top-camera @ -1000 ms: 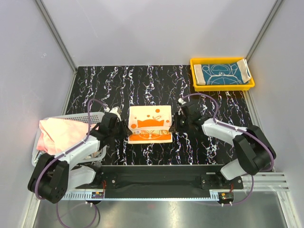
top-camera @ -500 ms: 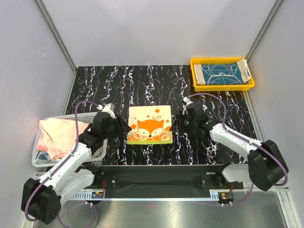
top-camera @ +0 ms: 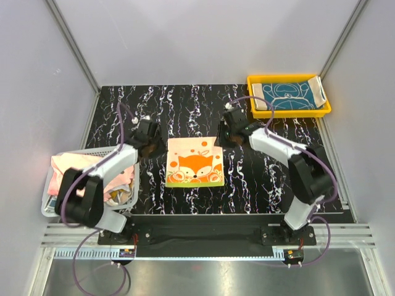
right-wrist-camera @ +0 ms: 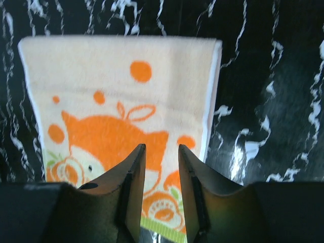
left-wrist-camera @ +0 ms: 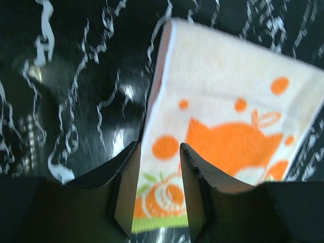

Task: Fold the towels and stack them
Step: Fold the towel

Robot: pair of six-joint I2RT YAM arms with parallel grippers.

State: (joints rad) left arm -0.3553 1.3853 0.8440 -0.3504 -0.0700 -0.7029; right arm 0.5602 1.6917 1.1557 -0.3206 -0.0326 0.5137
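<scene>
An orange-and-cream towel [top-camera: 195, 163] with a fox print lies flat and folded on the black marbled table, midway between the arms. My left gripper [top-camera: 152, 143] hovers open near its far left corner. In the left wrist view the towel [left-wrist-camera: 223, 116] shows through the gap of the left gripper [left-wrist-camera: 159, 147], with nothing held. My right gripper [top-camera: 223, 137] hovers open near the far right corner. In the right wrist view, the right gripper [right-wrist-camera: 161, 148] hangs above the towel [right-wrist-camera: 116, 101], also empty. A teal towel [top-camera: 288, 95] lies folded in the yellow tray [top-camera: 290, 113].
A white mesh basket [top-camera: 92, 152] at the left edge holds a crumpled pale pink towel [top-camera: 77, 172] and other cloth. The yellow tray sits at the far right corner. Grey walls close in the table on three sides.
The towel, held part-folded by both grippers a second ago, now lies flat with the fox up. Both grippers have opened, let go and moved toward its far corners.
</scene>
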